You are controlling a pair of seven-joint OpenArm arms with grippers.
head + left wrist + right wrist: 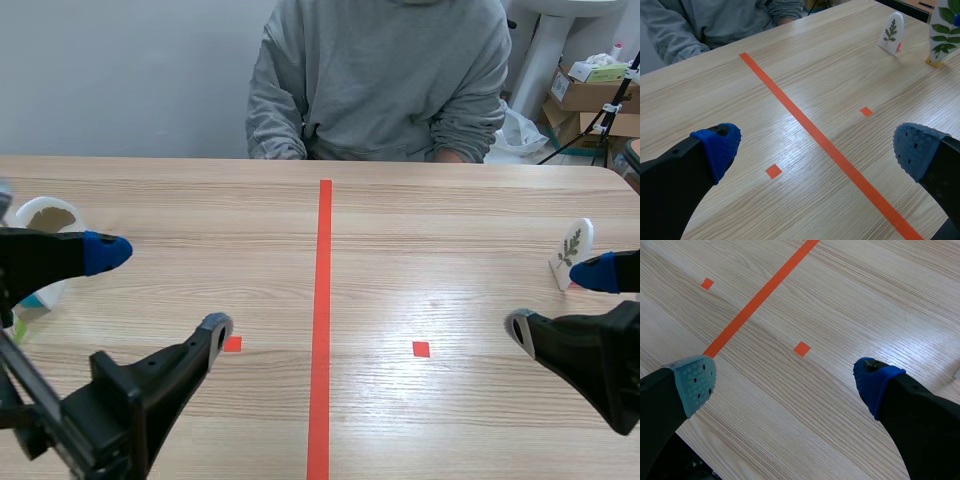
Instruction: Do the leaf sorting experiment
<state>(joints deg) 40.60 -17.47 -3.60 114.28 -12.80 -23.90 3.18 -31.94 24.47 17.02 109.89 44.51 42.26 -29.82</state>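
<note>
Both sets of jaws hang wide and empty over the surface (pixel 430 230); one leaf card (pixel 574 250) stands upright just past the right jaws' outer finger, and a second card (pixel 45 215) stands just past the left jaws, so each arm has its own nearest card.

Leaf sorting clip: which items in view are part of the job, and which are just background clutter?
Part of the job:
- oval leaf card, far right
- tall card of green leaflets, beside it
- white card with a brown print, far left

Just lying about:
- cardboard boxes, behind the table
- white bag, near them
</note>
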